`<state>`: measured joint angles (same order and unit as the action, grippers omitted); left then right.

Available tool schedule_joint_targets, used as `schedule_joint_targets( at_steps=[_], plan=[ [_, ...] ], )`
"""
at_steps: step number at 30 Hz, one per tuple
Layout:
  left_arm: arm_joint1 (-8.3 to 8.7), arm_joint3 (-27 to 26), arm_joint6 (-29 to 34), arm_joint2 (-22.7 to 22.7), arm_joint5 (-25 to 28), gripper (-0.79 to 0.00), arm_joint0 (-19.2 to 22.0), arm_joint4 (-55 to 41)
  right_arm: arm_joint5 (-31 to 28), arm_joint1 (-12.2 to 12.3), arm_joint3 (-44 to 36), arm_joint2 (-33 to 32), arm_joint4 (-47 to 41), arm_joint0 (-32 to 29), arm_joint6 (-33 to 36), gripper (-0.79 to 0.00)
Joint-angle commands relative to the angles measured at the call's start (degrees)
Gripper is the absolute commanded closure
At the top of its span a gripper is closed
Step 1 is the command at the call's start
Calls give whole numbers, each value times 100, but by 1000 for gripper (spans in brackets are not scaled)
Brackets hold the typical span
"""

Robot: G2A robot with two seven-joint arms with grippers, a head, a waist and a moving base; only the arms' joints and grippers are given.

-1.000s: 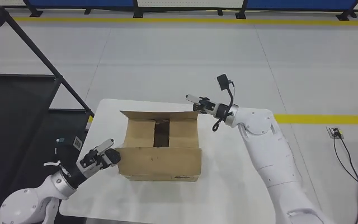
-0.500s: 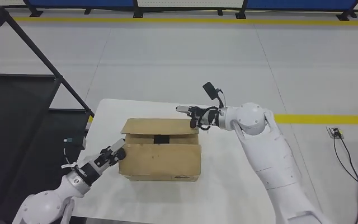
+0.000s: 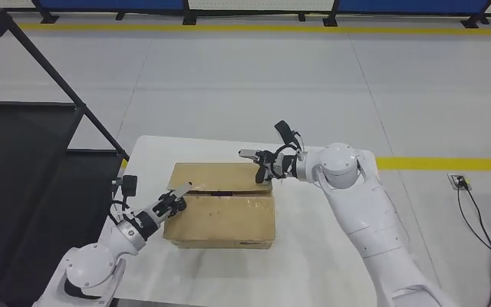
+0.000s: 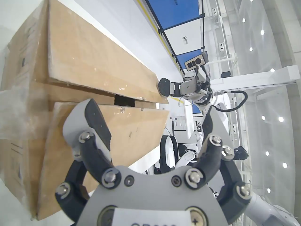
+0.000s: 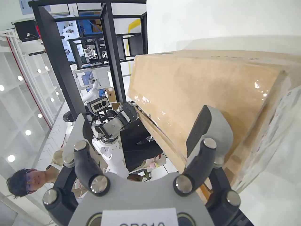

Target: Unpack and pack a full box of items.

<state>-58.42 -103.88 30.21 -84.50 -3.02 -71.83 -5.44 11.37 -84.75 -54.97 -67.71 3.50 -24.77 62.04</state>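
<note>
A brown cardboard box point(image 3: 222, 219) stands in the middle of the white table point(image 3: 314, 253). Its two long top flaps lie nearly flat and meet along a narrow dark slit point(image 4: 122, 100). My left gripper point(image 3: 178, 198) is open at the box's left end, with one finger pad point(image 4: 97, 121) resting on the near flap point(image 4: 131, 128). My right gripper point(image 3: 255, 157) is open at the box's far right corner, with one finger point(image 5: 207, 128) lying on the far flap point(image 5: 202, 83). In each wrist view the other arm's gripper point(image 4: 164, 88) point(image 5: 128, 114) shows at the opposite end of the slit.
A black metal rack point(image 3: 46, 153) stands off the table's left side. The table has bare white surface to the right of the box and in front of it. A yellow line point(image 3: 430, 163) runs across the floor behind the right arm.
The right gripper swung left and pushed the upright far flap down over the box. The left gripper moved right, in over the box's left end, bringing the near flap over the top.
</note>
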Motion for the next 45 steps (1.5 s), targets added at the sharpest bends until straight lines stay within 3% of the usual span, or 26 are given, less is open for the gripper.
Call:
schedule_joint_targets(
  at_steps=[1,20,25,31,34,45],
  plan=[
    [-10,43,-18,62,-9,-785,62,26,-82,7,-39,13,-78,-53,78,-785],
    [-90,290,-215,323,-99,-785,440,142,1,177,-1016,126,53,-777,14,-785],
    [-82,213,-403,-169,-11,-785,343,-372,-188,222,-1102,111,42,-934,-38,-785],
    [-43,189,-547,-1259,-23,-785,-84,-1308,-398,269,-1114,29,-50,-1021,-29,-785],
    [-15,177,-275,-1837,-45,-785,-342,-1822,-398,269,-1114,29,-50,-1021,-29,-785],
    [-23,238,-319,-1818,-105,-785,-367,-1915,-398,269,-1114,29,-50,-1021,-29,-785]
  ],
)
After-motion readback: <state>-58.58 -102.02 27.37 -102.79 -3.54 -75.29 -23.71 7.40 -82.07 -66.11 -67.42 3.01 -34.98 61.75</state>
